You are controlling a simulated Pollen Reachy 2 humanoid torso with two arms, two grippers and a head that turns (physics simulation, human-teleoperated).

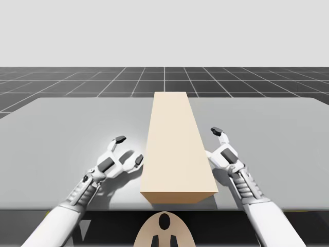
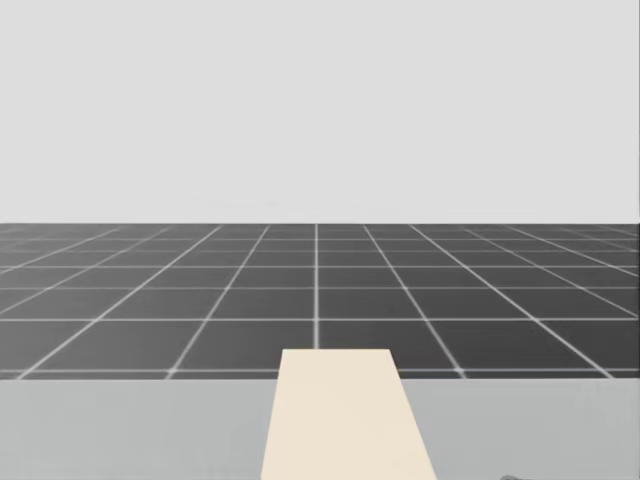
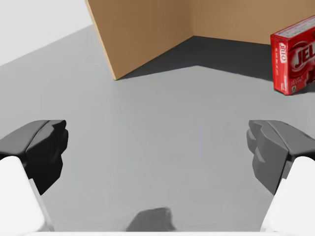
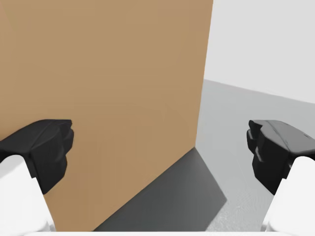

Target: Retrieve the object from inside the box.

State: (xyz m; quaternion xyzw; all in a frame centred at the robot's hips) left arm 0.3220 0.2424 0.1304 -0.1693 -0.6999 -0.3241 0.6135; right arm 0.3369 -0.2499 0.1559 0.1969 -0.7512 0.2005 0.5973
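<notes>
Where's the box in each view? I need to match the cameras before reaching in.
High view: box at centre, lying lengthwise between left hand and right hand.
Head view: box top at bottom centre.
Left wrist view: box walls ahead of the left hand, red box near them.
Right wrist view: box wall close ahead of the right hand.
Shared landmark: the grey table under it.

1. left arm (image 1: 56,221): enters from the lower left, forearm angled forward and inward, wrist held low.
2. left tool (image 1: 129,149): two dark-tipped fingers spread wide apart, gripping nothing. The wrist view shows the left tool (image 3: 157,142) equally spread.
3. right arm (image 1: 272,221): enters from the lower right, forearm angled forward and inward.
4. right tool (image 1: 213,143): fingers spread wide, gripping nothing. The wrist view shows the right tool (image 4: 160,142) the same.
</notes>
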